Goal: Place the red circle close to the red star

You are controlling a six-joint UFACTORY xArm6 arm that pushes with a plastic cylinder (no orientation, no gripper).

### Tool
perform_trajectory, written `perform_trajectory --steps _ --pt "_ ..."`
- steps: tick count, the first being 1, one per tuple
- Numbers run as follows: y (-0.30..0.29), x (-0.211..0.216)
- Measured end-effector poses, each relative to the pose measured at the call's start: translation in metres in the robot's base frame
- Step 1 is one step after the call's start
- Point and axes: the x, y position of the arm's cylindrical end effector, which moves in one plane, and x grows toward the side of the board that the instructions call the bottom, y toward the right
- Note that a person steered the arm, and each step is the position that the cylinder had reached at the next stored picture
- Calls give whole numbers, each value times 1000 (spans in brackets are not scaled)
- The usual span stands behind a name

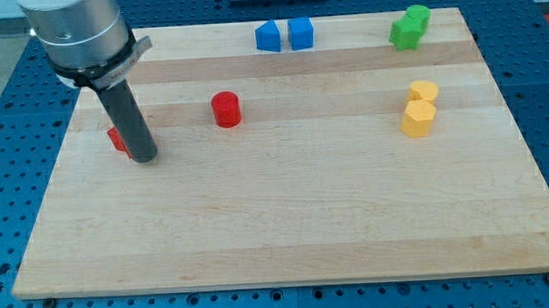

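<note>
Red circle [225, 110] to the view's right of my tip [145, 158], apart, tip gripless against the half-hidden red star [116, 140], two blue blocks [284, 34], two green [409, 26], two yellow [420, 108]

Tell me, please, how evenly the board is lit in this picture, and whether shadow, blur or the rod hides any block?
In the camera view the wooden board is lit softly and evenly, without glare; blocks such as the red circle cast only faint shadows. Focus is sharp throughout. The rod covers most of the red star, so its shape is unclear; my tip sits at that block's right edge.
</note>
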Motion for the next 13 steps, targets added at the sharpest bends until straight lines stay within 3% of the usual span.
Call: perform_trajectory --steps 2,4,6,7,10,13 --pt "-30 -10" --pt "67 -1" --pt "145 -37" --pt "151 -50" --pt "90 -55" --pt "81 -93"
